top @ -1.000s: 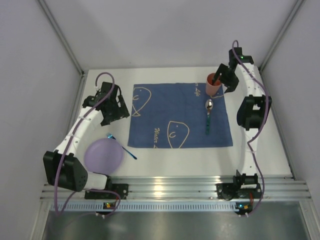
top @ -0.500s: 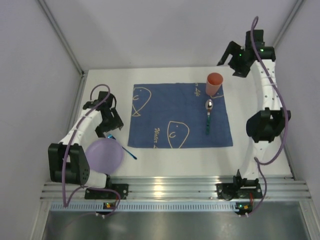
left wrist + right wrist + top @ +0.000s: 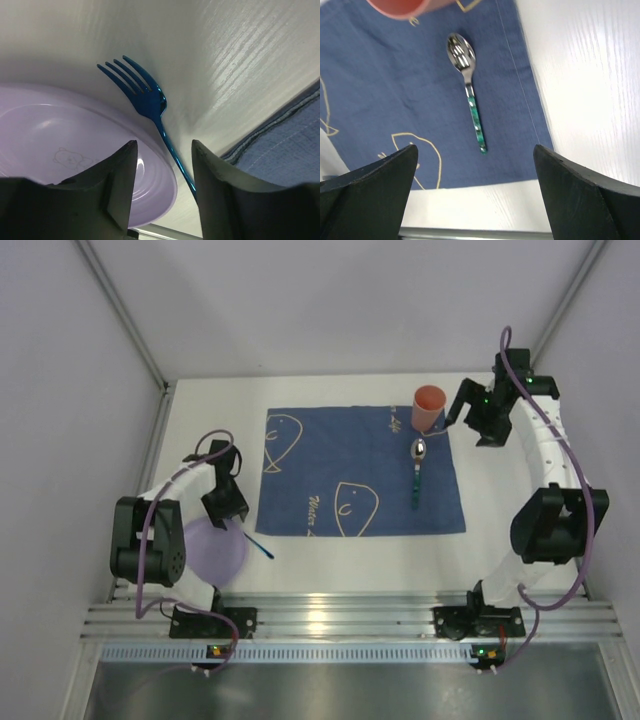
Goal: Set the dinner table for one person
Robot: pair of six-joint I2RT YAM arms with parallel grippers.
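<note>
- Okay, left gripper (image 3: 162,150) hangs low over the blue fork (image 3: 146,96). Its jaws are parted a narrow way and nothing is held.
- The fork lies on the bare dinner table (image 3: 350,555), near-left part, just beside the purple plate (image 3: 60,145). Its handle runs along the plate rim towards me, and I can't tell if they touch.
- The blue cloth (image 3: 355,470) sits mid-table, just beside the fork's handle end.
- My read: the step in hand is picking the plate up so it can go onto the cloth.
- To do it well, I close across the plate's rim, not on the tines.
- The rim is thin and low over the table, so I judge the tips need to reach the surface before I squeeze.
- Main worry is the plate-side finger (image 3: 120,185). From the wrist view it sits over the rim and could land on it or shove the plate.
- So I nudge the wrist towards the cloth side first, with the tips straddling the plate's rim.
- I close slowly, since a slim plate rim can skid or pivot.
- Then I lift straight up before any sideways move, so the plate clears the fork.
- Right gripper (image 3: 475,150) is spread wide and empty, up over the cloth's right edge.
- Below it the spoon (image 3: 467,95) lies on the cloth with its bowl towards the orange cup (image 3: 428,408) at the far-right corner.
- I leave the right arm parked there.
</note>
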